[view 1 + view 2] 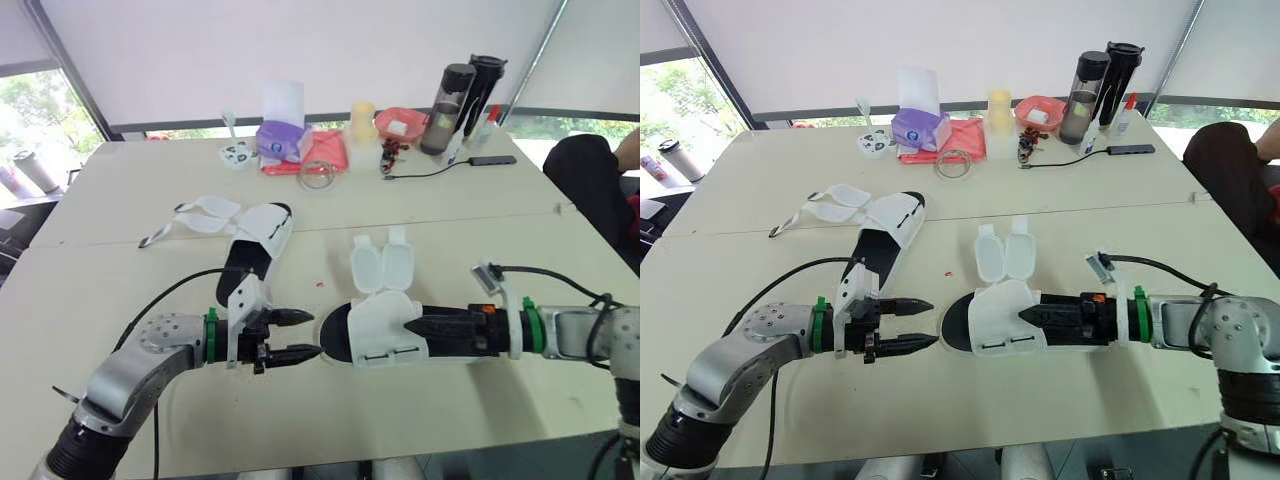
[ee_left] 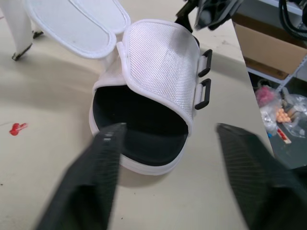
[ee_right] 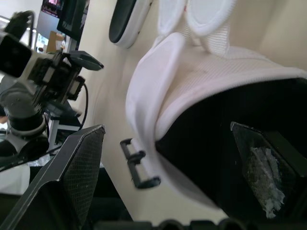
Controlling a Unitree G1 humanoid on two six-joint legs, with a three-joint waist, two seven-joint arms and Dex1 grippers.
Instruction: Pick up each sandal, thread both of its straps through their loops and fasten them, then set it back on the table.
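Observation:
One white sandal (image 1: 375, 325) with a black insole lies near the front middle of the table, its two straps (image 1: 382, 265) flipped open toward the far side. Its two black loops (image 2: 204, 79) hang empty. My left gripper (image 1: 312, 333) is open, its tips a short way off the sandal's open end. My right gripper (image 3: 165, 129) is open at the sandal's other end, one finger over the insole and one outside the wall with the loops. A second sandal (image 1: 262, 240) lies farther back left, straps (image 1: 200, 215) spread out to the left.
Along the table's far edge stand two dark bottles (image 1: 455, 95), a purple tissue pack (image 1: 280, 140), a red bowl (image 1: 400, 122) and a black cable (image 1: 440, 170). A person (image 1: 600, 190) sits at the right. A small red speck (image 1: 319, 284) lies between the sandals.

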